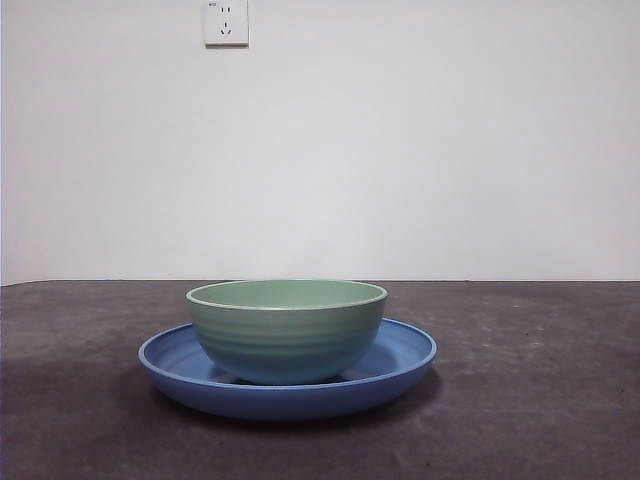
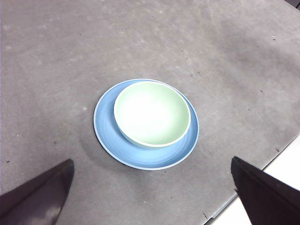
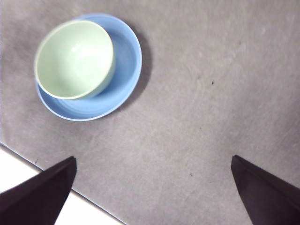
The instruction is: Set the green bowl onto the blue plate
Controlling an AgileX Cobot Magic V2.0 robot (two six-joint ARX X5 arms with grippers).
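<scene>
Item 1: green bowl (image 1: 287, 330). Upright, sits inside blue plate (image 1: 405, 350), approx. centred in front view; wrist views show it a bit off-centre, nearer one side of the rim. Bowl empty. No tilt seen.

Item 2: blue plate. Flat on dark grey table (image 1: 540, 400), its rim visible all round the bowl. Nothing else on it.

Item 3: left gripper (image 2: 150, 197). Jaws spread wide, hold nothing. High above the table, well apart from bowl & plate, which lie between the jaw tips in its view.

Item 4: right gripper (image 3: 152, 192). Jaws also wide apart, nothing held. High & off to one side; bowl & plate near a corner of its view.

Item 5: wall socket (image 1: 226, 22). On white wall behind, irrelevant.

Status, est.: placement looks done; neither arm touches anything.

Risks, est.:
- Bowl off-centre on sloping rim area; a table bump could slide it w/in the plate. Low odds.
- Any arm descent straight down, esp. left, could clip the bowl rim & tip it or shove the plate.
- Glossy plate = low friction; a sideways nudge moves bowl easily.
- Table edge shows in both wrist views; plate not near it, so fall unlikely.
</scene>
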